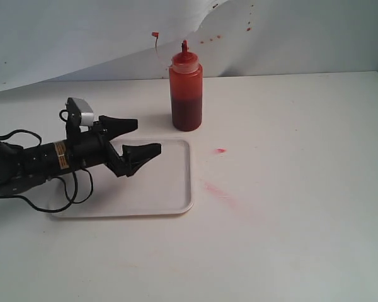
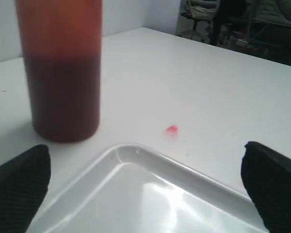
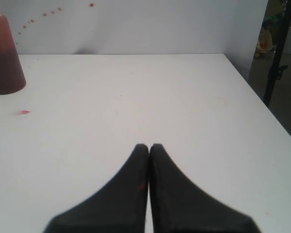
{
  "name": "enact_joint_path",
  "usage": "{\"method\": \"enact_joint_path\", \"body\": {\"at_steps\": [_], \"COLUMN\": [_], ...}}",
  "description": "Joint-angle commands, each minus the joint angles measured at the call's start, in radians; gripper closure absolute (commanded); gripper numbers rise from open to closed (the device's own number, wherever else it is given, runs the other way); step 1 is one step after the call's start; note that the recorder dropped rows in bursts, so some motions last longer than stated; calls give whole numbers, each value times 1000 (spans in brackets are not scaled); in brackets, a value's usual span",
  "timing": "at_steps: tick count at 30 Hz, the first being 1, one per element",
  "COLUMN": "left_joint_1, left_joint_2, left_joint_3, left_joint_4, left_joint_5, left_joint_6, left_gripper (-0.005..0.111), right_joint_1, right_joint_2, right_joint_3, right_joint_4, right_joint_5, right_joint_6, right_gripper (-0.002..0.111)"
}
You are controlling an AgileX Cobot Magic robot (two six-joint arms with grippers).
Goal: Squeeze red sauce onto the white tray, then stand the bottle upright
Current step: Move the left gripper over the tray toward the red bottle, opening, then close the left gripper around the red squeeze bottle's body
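Left claw (image 1: 148, 134) spread wide above the tray (image 1: 170, 204); bottle (image 1: 186, 94) upright behind it.

Right claw (image 3: 149, 145), seen only in its wrist view, is closed tight on nothing above the tabletop (image 1: 302, 239). Left jaws gape over the tray's far half, empty and clear of the bottle. Beside the tray's right rim, a faint smear (image 1: 217, 189) marks the tabletop. Farther back, a small sauce (image 1: 221, 151) blob sits on the tabletop, off the tray. Just beyond the tray's far right corner the bottle stands on the tabletop, cap (image 1: 155, 34) off the nozzle on its tether.
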Motion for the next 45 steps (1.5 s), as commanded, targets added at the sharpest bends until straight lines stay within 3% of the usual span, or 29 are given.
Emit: {"method": "enact_joint_path", "body": {"at_steps": [1,5,11,24,33,37,45], "left_joint_1": [1,-5,-52,-85,-127,-143,-181], "left_joint_2": [-8,-5,9,240,304,329,336], "left_joint_3": [-28,-90,-250,-497,-628,-691,-734], "left_joint_4": [-138,-156,-155,-151,-84,-16,-16], "left_joint_5": [-10,-1,245,231,251,319,380], "left_joint_6": [120,143,76,-24,-118,-174,-174], "left_gripper": [2,2,2,2,2,2,2], "right_joint_1": [-6,-6,-6,-6,-6,-6,-6], "right_joint_2": [-6,-6,-6,-6,-6,-6,-6], "right_joint_3": [4,4,4,4,4,4,4], "right_joint_4": [6,6,6,6,6,6,6], "right_joint_5": [-1,-1,-1,-1,-1,-1,-1], "right_joint_6": [-6,-6,-6,-6,-6,-6,-6], "right_gripper": [108,108,108,108,108,108,108]}}
